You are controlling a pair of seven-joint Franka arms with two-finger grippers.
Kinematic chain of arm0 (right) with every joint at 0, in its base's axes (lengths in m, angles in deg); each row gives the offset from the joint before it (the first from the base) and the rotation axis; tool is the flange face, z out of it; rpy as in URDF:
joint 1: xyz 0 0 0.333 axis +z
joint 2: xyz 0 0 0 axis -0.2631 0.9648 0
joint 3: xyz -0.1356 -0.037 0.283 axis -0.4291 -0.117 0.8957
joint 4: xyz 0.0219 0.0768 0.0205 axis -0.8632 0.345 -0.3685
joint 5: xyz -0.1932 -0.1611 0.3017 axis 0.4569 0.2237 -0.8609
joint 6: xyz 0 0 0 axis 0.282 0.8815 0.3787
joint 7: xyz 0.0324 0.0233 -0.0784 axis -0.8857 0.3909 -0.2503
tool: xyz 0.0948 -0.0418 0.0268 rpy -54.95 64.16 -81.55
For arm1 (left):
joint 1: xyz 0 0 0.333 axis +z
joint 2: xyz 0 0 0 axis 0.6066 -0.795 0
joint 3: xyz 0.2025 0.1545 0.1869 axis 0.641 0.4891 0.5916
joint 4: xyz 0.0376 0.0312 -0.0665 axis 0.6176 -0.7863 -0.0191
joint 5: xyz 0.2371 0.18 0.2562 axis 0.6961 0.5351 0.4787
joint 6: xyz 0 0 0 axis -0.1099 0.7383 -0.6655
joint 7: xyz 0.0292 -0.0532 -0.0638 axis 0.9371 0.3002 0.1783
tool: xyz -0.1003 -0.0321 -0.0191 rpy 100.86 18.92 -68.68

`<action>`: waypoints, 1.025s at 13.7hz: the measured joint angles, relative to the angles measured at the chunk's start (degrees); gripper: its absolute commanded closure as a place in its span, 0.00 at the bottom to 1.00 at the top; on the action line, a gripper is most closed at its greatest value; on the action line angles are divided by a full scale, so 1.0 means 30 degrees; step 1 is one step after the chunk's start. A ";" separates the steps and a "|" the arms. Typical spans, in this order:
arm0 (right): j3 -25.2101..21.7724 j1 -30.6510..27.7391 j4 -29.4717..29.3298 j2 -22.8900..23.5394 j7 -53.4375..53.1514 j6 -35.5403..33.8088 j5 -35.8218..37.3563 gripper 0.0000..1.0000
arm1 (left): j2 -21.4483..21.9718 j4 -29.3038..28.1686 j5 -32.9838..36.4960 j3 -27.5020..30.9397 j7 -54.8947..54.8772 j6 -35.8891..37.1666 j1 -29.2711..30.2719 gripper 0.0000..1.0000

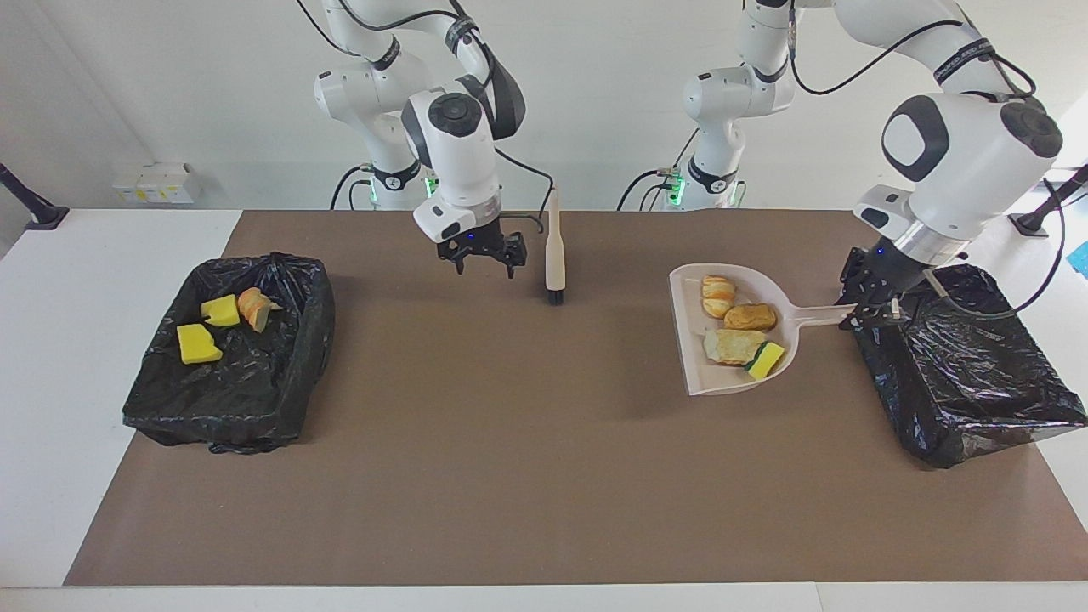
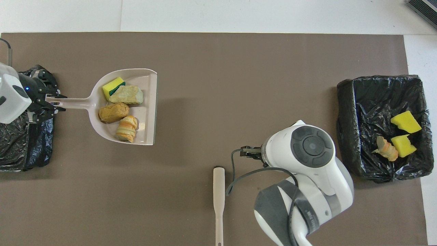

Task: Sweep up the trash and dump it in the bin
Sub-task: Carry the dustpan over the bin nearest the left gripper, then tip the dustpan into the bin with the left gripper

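Clenched on the dustpan point(image 1: 733, 340) handle at frame right, the left gripper point(image 1: 871, 308) carries light, loose trash point(image 1: 736, 327) needing level travel; right gripper point(image 1: 481, 252) hangs released.

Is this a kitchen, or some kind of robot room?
Probably a robot test lab, not a kitchen. Two white arms stand at a plain table with a brown mat. The left pincer holds a dustpan of pretend trash, and two bag-lined bins wait at the table's ends.
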 measured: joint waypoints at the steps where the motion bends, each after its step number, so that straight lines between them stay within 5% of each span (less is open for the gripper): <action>1: -0.0006 -0.0791 -0.0564 -0.0014 0.0621 -0.0291 0.0287 0.00 | -0.0006 0.0343 0.0055 0.0029 -0.0834 0.0332 0.0801 1.00; 6: -0.0356 -0.4297 -0.4713 -0.0176 0.5444 -0.5067 0.0451 0.00 | -0.0300 0.1029 0.1274 0.0113 -0.4591 0.0409 0.4507 1.00; 14: -0.4915 -0.4197 -0.9080 -0.1408 0.9206 -1.1381 0.0443 0.00 | -0.2385 0.4694 0.6636 0.0150 -0.7362 -0.2088 0.6911 1.00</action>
